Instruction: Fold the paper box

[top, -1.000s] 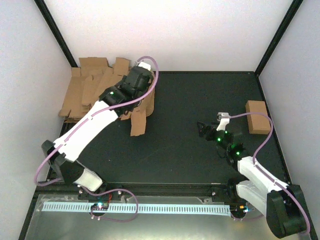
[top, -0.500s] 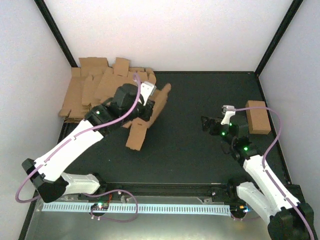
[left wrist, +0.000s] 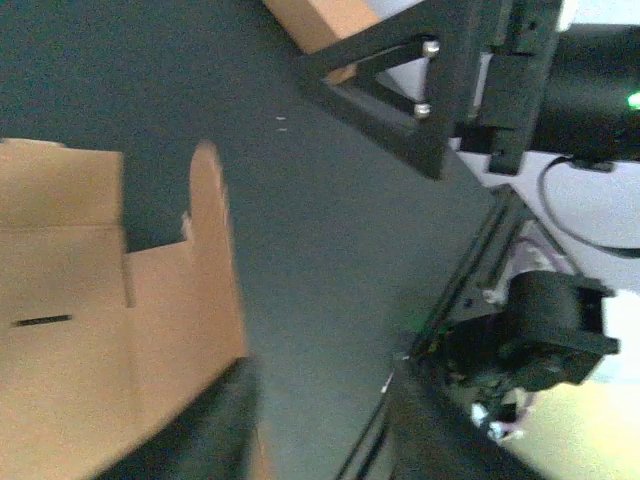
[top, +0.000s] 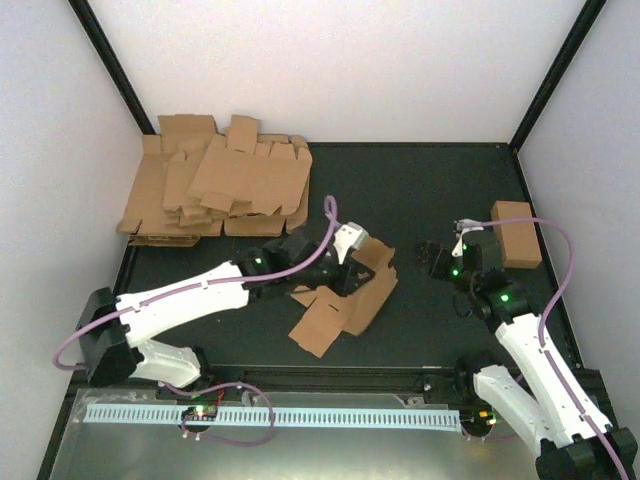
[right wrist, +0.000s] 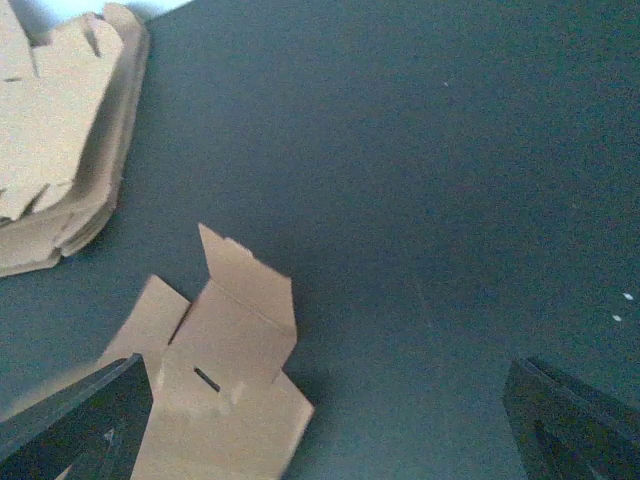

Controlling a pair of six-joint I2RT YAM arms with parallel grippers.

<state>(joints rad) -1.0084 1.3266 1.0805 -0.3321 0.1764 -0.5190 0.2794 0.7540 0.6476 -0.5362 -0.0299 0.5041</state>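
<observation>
I see the paper box (top: 335,310) unfolded but bent, with part of it standing up, mid-table (top: 420,190), toward the front edge. Left fingers (left wrist: 225,420) sit at its upper edge, partly parted with bare table in the gap and card against one finger; that view is blurred. Right fingers (right wrist: 80,420) are spread wide, gripping nothing, just right of the box.

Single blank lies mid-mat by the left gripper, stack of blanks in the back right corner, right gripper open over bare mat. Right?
Not quite: the top view shows the stack of blanks in the back left corner, not the right. The rest holds: single blank in the middle of the mat by the left gripper, right gripper open over bare mat.
</observation>
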